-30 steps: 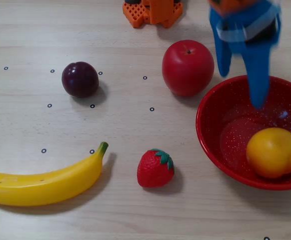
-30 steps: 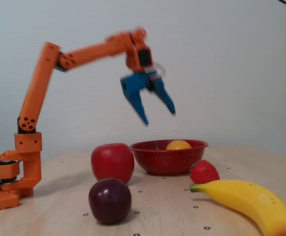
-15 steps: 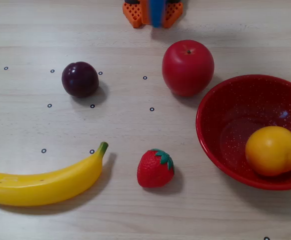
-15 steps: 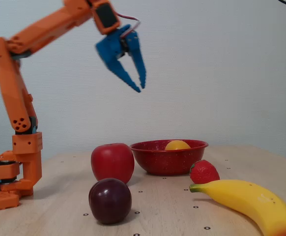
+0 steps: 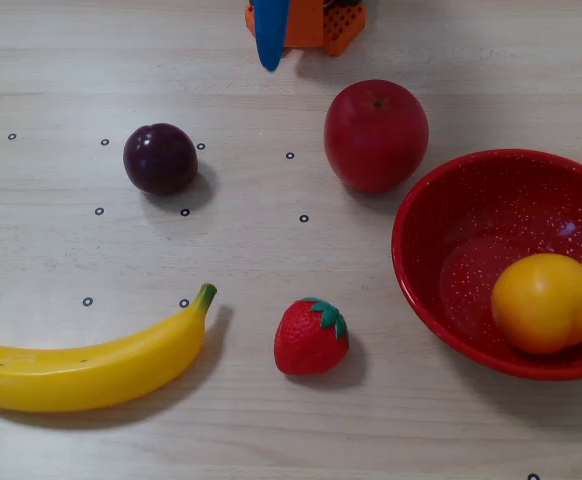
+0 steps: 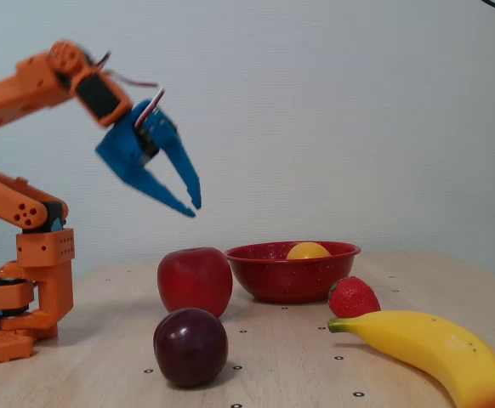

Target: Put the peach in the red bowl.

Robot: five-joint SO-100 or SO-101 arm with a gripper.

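**Peach settled in the bowl, claw held clear**

The peach is seen resting inside the red bowl, toward the lower right of the overhead frame, low against the bowl's inner wall where the curve would be expected to cradle a round fruit. In the fixed view only its yellow top is shown above the red rim, right of centre.

The gripper is held high at the left of the fixed view, well apart from the bowl and above every fruit. Its blue fingers are seen close together, tips nearly meeting, and nothing is carried between them. From overhead only a blue finger is caught at the top edge, beside the orange base.

The task is judged to be done: fruit in bowl, claw empty and lifted clear, presumably so nothing is knocked.

The other fruit is left on the table. The apple is parked just beside the bowl's upper left rim, the plum at upper left, the strawberry at lower centre, the banana along the lower left.
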